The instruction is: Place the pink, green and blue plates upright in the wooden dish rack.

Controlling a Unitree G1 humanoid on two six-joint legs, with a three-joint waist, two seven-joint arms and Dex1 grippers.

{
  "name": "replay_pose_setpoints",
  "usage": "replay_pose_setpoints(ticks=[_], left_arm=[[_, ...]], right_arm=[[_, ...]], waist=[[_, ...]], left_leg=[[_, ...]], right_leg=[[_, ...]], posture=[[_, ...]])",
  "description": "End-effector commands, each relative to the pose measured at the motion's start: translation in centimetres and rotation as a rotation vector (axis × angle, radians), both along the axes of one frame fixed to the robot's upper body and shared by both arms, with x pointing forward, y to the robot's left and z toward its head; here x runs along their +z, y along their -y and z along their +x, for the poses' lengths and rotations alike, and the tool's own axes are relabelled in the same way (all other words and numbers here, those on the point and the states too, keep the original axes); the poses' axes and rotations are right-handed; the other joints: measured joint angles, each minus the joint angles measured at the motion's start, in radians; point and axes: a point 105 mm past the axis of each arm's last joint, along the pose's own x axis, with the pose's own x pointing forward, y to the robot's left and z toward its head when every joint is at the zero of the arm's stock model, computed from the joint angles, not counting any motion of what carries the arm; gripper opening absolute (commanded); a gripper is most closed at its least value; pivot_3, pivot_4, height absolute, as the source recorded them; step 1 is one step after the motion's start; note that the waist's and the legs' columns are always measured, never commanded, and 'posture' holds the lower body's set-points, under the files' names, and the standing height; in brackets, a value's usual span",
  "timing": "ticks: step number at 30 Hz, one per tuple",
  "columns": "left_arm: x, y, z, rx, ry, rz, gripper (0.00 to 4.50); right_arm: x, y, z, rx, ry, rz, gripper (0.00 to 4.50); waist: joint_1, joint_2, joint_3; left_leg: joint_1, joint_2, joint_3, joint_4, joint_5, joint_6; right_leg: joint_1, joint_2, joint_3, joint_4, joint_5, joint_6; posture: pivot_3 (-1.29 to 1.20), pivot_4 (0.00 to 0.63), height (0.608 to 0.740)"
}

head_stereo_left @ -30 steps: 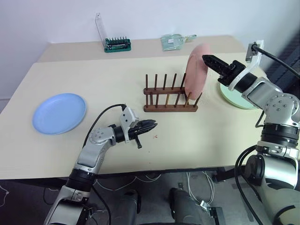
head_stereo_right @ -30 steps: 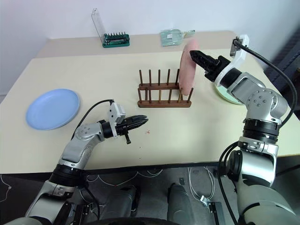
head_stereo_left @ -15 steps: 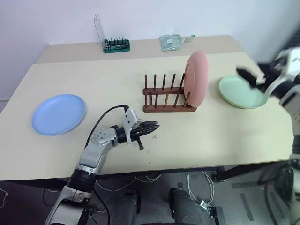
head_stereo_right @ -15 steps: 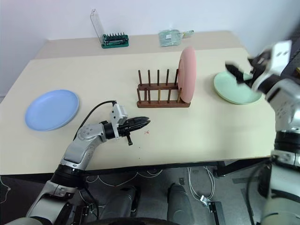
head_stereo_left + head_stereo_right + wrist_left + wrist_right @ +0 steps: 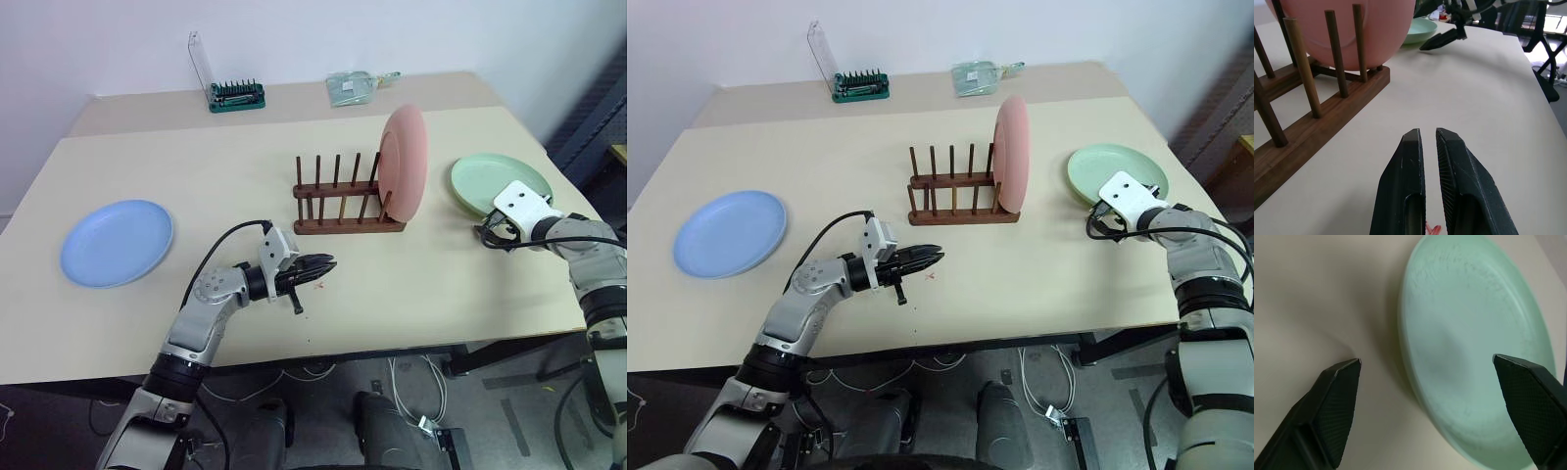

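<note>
Left eye view shows the wooden dish rack (image 5: pixel 348 199) near the middle of the beige worktop (image 5: pixel 421 284), and all positions below are given relative to this rack. The pink plate (image 5: pixel 405 163) stands upright on edge at the rack's right end, seated among the last pegs. The green plate (image 5: pixel 499 182) lies flat on the worktop well to the right of the rack. The blue plate (image 5: pixel 117 242) lies flat on the worktop well to the left of the rack. The right claw (image 5: pixel 1432 399) is positioned at the near edge of the green plate, to the right of the rack; in the right wrist view its two black fingers (image 5: pixel 1334 404) stand spread wide, one over bare worktop and one over the plate, and neither is seen gripping the plate. The left claw (image 5: pixel 320 265) hovers low over the worktop in front of the rack, toward its left end, with the fingers pressed nearly together and nothing between them; the left wrist view confirms a narrow slit between the pads. A small red mark (image 5: pixel 1433 229) sits on the worktop just under the left claw. Behind the rack, at the back of the worktop, stand a green bit holder (image 5: pixel 236 95) with its clear lid raised and a clear packet (image 5: pixel 352 87).
</note>
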Motion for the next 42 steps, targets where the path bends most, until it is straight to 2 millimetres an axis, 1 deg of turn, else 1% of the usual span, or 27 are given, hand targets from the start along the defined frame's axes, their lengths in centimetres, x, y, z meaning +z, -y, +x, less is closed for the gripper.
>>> replay_pose_setpoints(ticks=[1, 5, 6, 11, 12, 14, 16, 18, 19, 20, 21, 22, 24, 26, 27, 28, 29, 30, 32, 34, 37, 39, 40, 42], left_arm=[[1.0, 0.4, -0.3, -0.016, 0.036, -0.013, 0.48], [1.0, 0.4, -0.3, -0.015, 0.035, -0.013, 0.48], [1.0, 0.4, -0.4, -0.016, 0.034, -0.013, 0.48], [1.0, 0.5, -0.4, -0.018, 0.034, -0.014, 0.48], [1.0, 0.5, -0.4, -0.018, 0.035, -0.013, 0.48], [1.0, 0.5, -0.4, -0.02, 0.035, -0.011, 0.48], [1.0, 0.4, -0.4, -0.02, 0.034, -0.01, 0.48], [1.0, 0.4, -0.4, -0.021, 0.033, -0.009, 0.48], [1.0, 0.4, -0.4, -0.021, 0.033, -0.009, 0.48], [1.1, 0.4, -0.4, -0.021, 0.034, -0.008, 0.48], [1.1, 0.4, -0.4, -0.021, 0.034, -0.009, 0.48], [1.1, 0.4, -0.4, -0.022, 0.034, -0.009, 0.48], [1.1, 0.4, -0.4, -0.022, 0.034, -0.009, 0.48], [1.1, 0.4, -0.4, -0.021, 0.034, -0.01, 0.48], [1.1, 0.4, -0.4, -0.02, 0.033, -0.01, 0.48], [1.0, 0.5, -0.4, -0.02, 0.032, -0.011, 0.48], [1.0, 0.5, -0.4, -0.019, 0.032, -0.012, 0.48], [1.0, 0.4, -0.4, -0.017, 0.033, -0.012, 0.48], [1.1, 0.1, -0.3, 0.001, 0.037, -0.014, 0.48], [1.2, -0.6, -0.1, 0.028, 0.035, -0.018, 0.48], [1.2, -1.3, 0.2, 0.057, 0.039, -0.02, 0.48], [1.4, -2.2, 0.4, 0.089, 0.039, -0.024, 0.48], [1.4, -2.6, 0.4, 0.103, 0.038, -0.024, 0.48], [1.4, -3.2, 0.4, 0.12, 0.039, -0.023, 0.48]], right_arm=[[0.5, 0.6, 0.2, -0.017, 0.025, -0.026, 2.66], [0.8, 0.8, 0.3, -0.017, 0.045, -0.028, 0.4], [0.9, 0.8, 0.3, -0.018, 0.059, -0.034, 0.01], [1.6, 0.8, 0.4, -0.011, 0.104, -0.049, 0.01], [3.5, 0.3, 0.6, 0.01, 0.181, -0.044, 0.01], [8.5, -0.8, 1.0, 0.042, 0.377, -0.026, 0.01], [13.6, -2.7, 0.7, 0.093, 0.566, 0.084, 0.01], [18.4, -5.1, -0.4, 0.184, 0.717, 0.321, 0.01], [20.5, -6.3, -1.2, 0.247, 0.758, 0.465, 0.01], [22.2, -7.6, -2.2, 0.331, 0.773, 0.592, 0.01], [23.5, -9.1, -3.4, 0.432, 0.762, 0.707, 0.01], [24.4, -10.7, -4.7, 0.54, 0.73, 0.791, 0.01], [25.1, -12.8, -6.7, 0.682, 0.669, 0.871, 0.01], [25.4, -16.2, -9.5, 0.905, 0.511, 1.057, 0.01], [25.3, -17.4, -10.5, 0.982, 0.444, 1.116, 0.01], [25.1, -18.5, -11.1, 1.031, 0.384, 1.183, 0.01], [24.6, -19.3, -10.9, 1.026, 0.33, 1.258, 0.01], [23.6, -20.2, -10.2, 0.985, 0.27, 1.289, 0.01], [21.4, -21.9, -9.4, 0.932, 0.149, 1.329, 0.01], [19.8, -23.1, -8.8, 0.879, 0.076, 1.336, 0.01], [19.1, -23.4, -7.8, 0.813, 0.048, 1.363, 0.01], [18.7, -23.1, -6.6, 0.75, 0.041, 1.398, 0.01], [18.2, -23.0, -6.0, 0.716, 0.024, 1.407, 0.01], [17.6, -23.0, -5.2, 0.678, 0.005, 1.408, 0.01]], waist=[[0.003, 0.0, 0.0], [0.002, 0.0, 0.0], [0.002, 0.0, 0.0], [0.001, 0.0, 0.0], [0.0, 0.0, 0.0], [0.0, 0.001, 0.0], [-0.005, 0.002, 0.001], [-0.007, 0.002, 0.001], [-0.008, 0.002, 0.001], [-0.006, 0.003, 0.001], [-0.003, 0.002, 0.001], [0.001, 0.002, 0.001], [0.019, 0.001, 0.0], [0.029, 0.001, 0.0], [0.029, 0.001, 0.0], [0.028, 0.001, 0.0], [0.027, 0.001, 0.0], [0.026, 0.001, 0.0], [0.025, 0.001, 0.0], [0.024, 0.001, 0.0], [0.024, 0.001, 0.0], [0.025, 0.001, 0.0], [0.025, 0.001, 0.0], [0.023, 0.001, 0.0]], left_leg=[[0.0, 0.0, 0.0, 0.0, 0.0, 0.0], [0.0, 0.0, 0.0, 0.0, 0.0, 0.0], [0.0, 0.0, 0.0, 0.0, 0.0, 0.0], [0.0, 0.0, 0.0, 0.0, 0.0, 0.0], [0.0, 0.0, 0.0, 0.0, 0.0, 0.0], [0.0, 0.0, 0.0, 0.0, 0.0, 0.0], [0.0, 0.0, 0.0, 0.0, 0.0, 0.0], [0.0, 0.0, 0.0, -0.001, 0.0, 0.0], [0.0, 0.001, 0.0, -0.001, 0.0, 0.0], [0.0, 0.001, 0.0, -0.001, 0.0, 0.0], [0.0, 0.001, 0.0, -0.001, 0.0, 0.0], [0.0, 0.001, -0.002, 0.0, 0.0, 0.0], [-0.001, 0.001, -0.004, 0.0, 0.0, 0.0], [-0.001, 0.0, -0.004, 0.0, 0.0, 0.0], [-0.001, 0.0, -0.005, 0.0, 0.0, 0.0], [-0.001, 0.0, -0.005, 0.001, 0.0, 0.0], [-0.001, 0.0, -0.005, 0.001, 0.0, 0.0], [-0.001, 0.0, -0.005, 0.001, 0.0, 0.0], [-0.001, 0.0, -0.005, 0.001, 0.0, 0.0], [-0.001, 0.0, -0.005, 0.001, 0.0, 0.0], [-0.002, 0.0, -0.004, 0.001, 0.0, 0.0], [-0.002, 0.0, -0.003, 0.001, 0.0, 0.0], [-0.002, 0.0, -0.003, 0.001, 0.0, 0.0], [-0.002, 0.0, -0.003, 0.001, 0.0, 0.0]], right_leg=[[0.0, 0.0, 0.0, 0.0, 0.0, 0.0], [0.0, 0.0, 0.0, 0.0, 0.0, 0.0], [0.0, 0.0, 0.0, 0.0, 0.0, 0.0], [0.0, 0.0, 0.0, 0.0, 0.0, 0.0], [0.0, 0.0, 0.0, 0.0, 0.0, 0.0], [0.0, 0.0, 0.0, 0.0, 0.0, 0.0], [-0.001, 0.0, 0.001, 0.0, 0.0, 0.0], [-0.001, 0.0, 0.001, 0.001, 0.0, 0.0], [-0.002, 0.001, 0.001, 0.001, 0.0, 0.0], [-0.002, 0.001, 0.001, 0.001, 0.0, 0.0], [-0.002, 0.001, 0.001, 0.002, 0.0, 0.0], [-0.001, 0.001, 0.001, 0.002, 0.0, 0.0], [0.0, 0.001, -0.001, 0.002, 0.0, 0.0], [0.0, 0.0, -0.001, 0.001, 0.0, 0.0], [0.001, 0.0, -0.001, 0.0, 0.0, 0.0], [0.001, 0.0, -0.001, 0.0, 0.0, 0.0], [0.001, 0.0, -0.001, 0.0, 0.0, 0.0], [0.001, 0.0, -0.001, 0.0, 0.0, 0.0], [0.0, 0.0, -0.001, 0.001, 0.0, 0.0], [0.0, 0.0, -0.001, 0.002, 0.0, 0.0], [-0.003, 0.0, -0.001, 0.003, 0.0, -0.001], [-0.004, 0.0, 0.0, 0.004, 0.0, -0.001], [-0.004, 0.0, -0.001, 0.004, 0.0, -0.001], [-0.004, 0.0, -0.001, 0.004, 0.0, -0.001]], posture=[[0.0, 0.15, 0.74], [0.0, 0.15, 0.74], [0.0, 0.15, 0.74], [0.0, 0.15, 0.74], [0.0, 0.15, 0.74], [0.0, 0.15, 0.74], [0.0, 0.15, 0.74], [0.0, 0.15, 0.74], [0.0, 0.15, 0.74], [0.0, 0.15, 0.74], [0.0, 0.15, 0.74], [0.0, 0.15, 0.74], [0.0, 0.15, 0.74], [0.0, 0.15, 0.74], [0.0, 0.15, 0.74], [0.0, 0.15, 0.74], [0.0, 0.15, 0.74], [0.0, 0.15, 0.74], [0.0, 0.15, 0.74], [0.0, 0.15, 0.74], [0.0, 0.15, 0.74], [0.0, 0.15, 0.74], [0.0, 0.15, 0.74], [0.0, 0.15, 0.74]])
